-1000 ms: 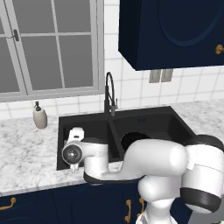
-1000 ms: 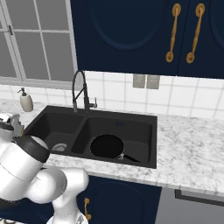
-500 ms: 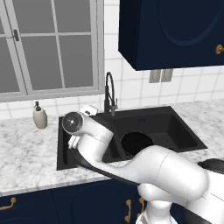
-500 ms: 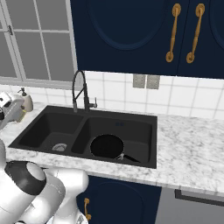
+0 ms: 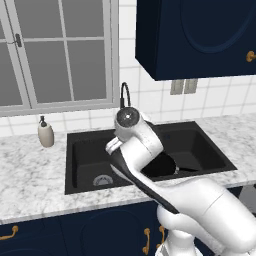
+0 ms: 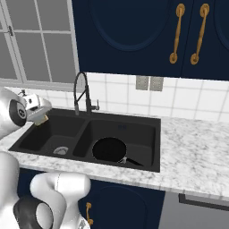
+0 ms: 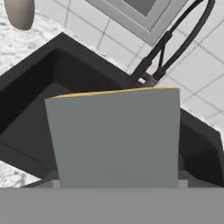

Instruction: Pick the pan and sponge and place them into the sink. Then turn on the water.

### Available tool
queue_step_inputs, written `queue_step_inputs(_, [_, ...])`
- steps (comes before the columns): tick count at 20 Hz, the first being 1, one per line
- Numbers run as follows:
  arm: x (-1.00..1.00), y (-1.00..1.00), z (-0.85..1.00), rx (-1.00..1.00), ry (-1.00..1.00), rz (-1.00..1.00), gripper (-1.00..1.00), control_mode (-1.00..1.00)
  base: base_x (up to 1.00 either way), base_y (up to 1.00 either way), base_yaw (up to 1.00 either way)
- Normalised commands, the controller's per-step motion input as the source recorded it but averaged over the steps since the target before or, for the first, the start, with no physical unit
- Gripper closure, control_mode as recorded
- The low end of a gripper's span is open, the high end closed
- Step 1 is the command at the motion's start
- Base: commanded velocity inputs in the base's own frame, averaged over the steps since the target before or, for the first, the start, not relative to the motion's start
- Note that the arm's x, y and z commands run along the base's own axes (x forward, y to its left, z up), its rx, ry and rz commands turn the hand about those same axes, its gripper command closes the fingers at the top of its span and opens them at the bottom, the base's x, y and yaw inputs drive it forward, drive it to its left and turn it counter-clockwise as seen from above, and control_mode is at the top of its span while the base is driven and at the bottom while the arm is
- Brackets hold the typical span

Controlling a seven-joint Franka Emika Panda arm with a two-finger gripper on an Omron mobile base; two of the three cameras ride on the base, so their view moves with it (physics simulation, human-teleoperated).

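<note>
Your gripper holds the sponge, its grey-green face toward the hand camera, clamped low between the fingers. It hangs above the left basin of the black sink. Right of the gripper, the pan lies in the other basin. The faucet rises just beyond the gripper. Marble counter surrounds the sink, under a window.

Marble counter carries the sink and soap bottle

window | navy cabinets | white tile wall | marble counter
</note>
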Motion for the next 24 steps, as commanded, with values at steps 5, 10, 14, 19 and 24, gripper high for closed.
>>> queue_step_inputs(5, [0.0, -1.0, 0.0, 0.26, 0.17, -0.21, 1.0, -1.0, 0.0, 0.0, 0.0])
queue_step_inputs(10, [0.03, -1.0, 0.0, 0.11, 0.2, -0.18, 1.0, -1.0, 0.0, 0.0, 0.0])
queue_step_inputs(14, [0.24, -0.96, 0.0, 0.02, 0.31, -0.19, 1.0, -1.0, 0.0, 0.0, 0.0])
queue_step_inputs(19, [0.32, -0.65, -0.16, 0.0, 0.31, -0.09, 1.0, -1.0, 0.0, 0.0, 0.0])
queue_step_inputs(24, [0.36, -0.1, -0.52, 0.0, 0.1, 0.08, 1.0, -1.0, 0.0, 0.0, 0.0])
